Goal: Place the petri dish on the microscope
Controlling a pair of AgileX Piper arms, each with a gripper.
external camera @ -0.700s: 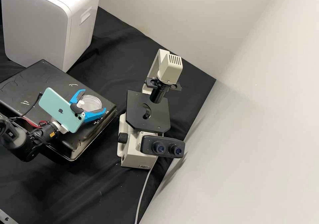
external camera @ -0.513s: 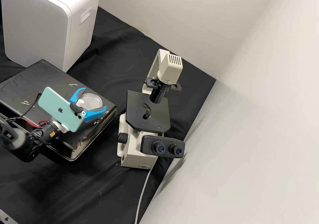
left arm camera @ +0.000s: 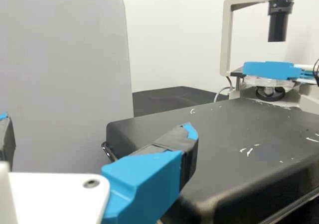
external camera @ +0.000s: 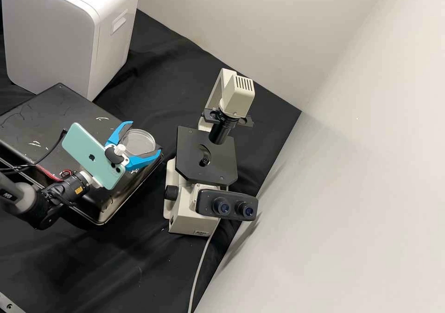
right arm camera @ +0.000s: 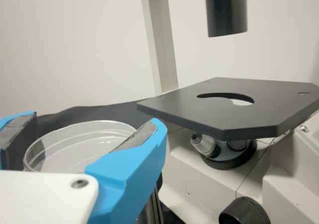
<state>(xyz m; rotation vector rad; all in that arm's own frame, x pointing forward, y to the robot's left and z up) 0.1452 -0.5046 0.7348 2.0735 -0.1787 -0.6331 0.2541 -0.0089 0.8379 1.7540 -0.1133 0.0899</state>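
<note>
Since the earlier frames the right arm has carried the petri dish up and across a short way, from near the black case's right corner to just over that corner, nearer the microscope. The right gripper is clamped on the dish, one blue finger on each side of its clear rim. The dish sits level between them and looks empty. From the left wrist view, the dish appears raised off the case lid. It hangs just beside the left edge of the microscope's black stage, not over it, and is not touching it. The stage's central hole lies under the dark condenser tube, with an objective below the plate. A mint-green phone rides on the right arm's wrist.

The left gripper hangs low at the case's far end from the microscope, its fingers spread wide with nothing between them. A white appliance stands at the back left corner of the black bench.
</note>
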